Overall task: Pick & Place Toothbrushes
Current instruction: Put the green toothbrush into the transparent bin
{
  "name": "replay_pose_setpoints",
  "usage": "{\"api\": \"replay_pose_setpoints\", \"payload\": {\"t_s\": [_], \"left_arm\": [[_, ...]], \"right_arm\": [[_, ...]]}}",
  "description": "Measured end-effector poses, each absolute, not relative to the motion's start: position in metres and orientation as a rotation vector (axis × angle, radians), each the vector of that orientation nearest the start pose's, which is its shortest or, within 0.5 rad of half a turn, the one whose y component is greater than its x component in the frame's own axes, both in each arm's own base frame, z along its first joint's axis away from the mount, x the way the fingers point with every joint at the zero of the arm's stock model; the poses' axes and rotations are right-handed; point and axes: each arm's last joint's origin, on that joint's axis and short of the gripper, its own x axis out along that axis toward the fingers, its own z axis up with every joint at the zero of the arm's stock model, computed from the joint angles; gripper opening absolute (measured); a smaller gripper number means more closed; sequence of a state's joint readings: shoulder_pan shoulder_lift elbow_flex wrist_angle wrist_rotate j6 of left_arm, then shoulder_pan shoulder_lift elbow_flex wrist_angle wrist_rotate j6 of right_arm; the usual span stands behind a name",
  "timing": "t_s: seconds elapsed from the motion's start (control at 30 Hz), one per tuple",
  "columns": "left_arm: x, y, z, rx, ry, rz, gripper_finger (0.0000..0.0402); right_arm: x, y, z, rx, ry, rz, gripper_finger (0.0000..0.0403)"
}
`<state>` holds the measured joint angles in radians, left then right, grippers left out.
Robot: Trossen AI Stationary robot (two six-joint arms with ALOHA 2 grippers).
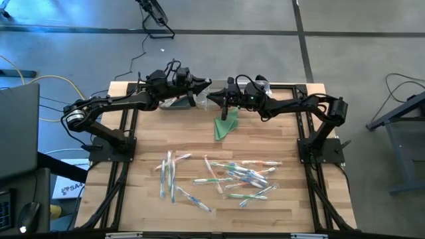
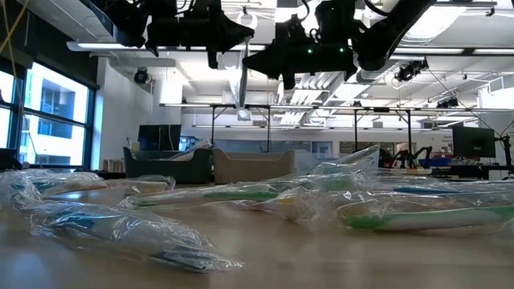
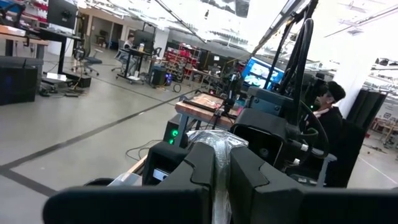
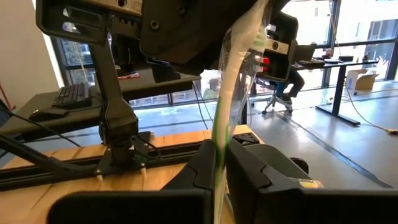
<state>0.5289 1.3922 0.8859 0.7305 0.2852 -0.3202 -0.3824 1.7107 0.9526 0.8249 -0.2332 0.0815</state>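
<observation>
Toothbrushes (image 1: 226, 176) scattered on table (image 1: 146, 206), seemingly each plastic-wrapped

This is a large open robotics lab or workshop. A bare concrete floor (image 3: 74, 124) marked with dark lines stretches between workstations. Desks carry monitors (image 3: 264, 73) and a keyboard (image 4: 69, 95). Exposed ceiling beams and strip lights (image 2: 450, 60) run overhead. Tall windows (image 2: 48, 108) line one wall, and a person (image 3: 329, 118) sits at a neighbouring bench.
</observation>
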Motion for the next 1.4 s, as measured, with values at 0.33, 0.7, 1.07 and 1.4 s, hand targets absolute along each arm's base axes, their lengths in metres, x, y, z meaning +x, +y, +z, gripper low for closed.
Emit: {"api": "replay_pose_setpoints", "payload": {"t_s": [0.33, 0.7, 1.07, 1.4], "left_arm": [[0.271, 0.150, 0.318, -0.221, -0.243, 0.219, 0.0095], [0.271, 0.151, 0.316, -0.233, -0.223, 0.241, 0.0203], [0.273, 0.151, 0.304, -0.279, -0.115, 0.257, 0.0207], [0.272, 0.153, 0.297, -0.327, -0.049, 0.347, 0.0207]], "right_arm": [[0.347, -0.132, 0.246, 0.063, -0.065, -0.140, 0.0008], [0.347, -0.134, 0.246, 0.065, -0.065, -0.146, 0.0008], [0.342, -0.146, 0.246, 0.113, -0.065, -0.180, 0.0008], [0.337, -0.147, 0.245, 0.120, 0.001, -0.194, 0.0008]]}}
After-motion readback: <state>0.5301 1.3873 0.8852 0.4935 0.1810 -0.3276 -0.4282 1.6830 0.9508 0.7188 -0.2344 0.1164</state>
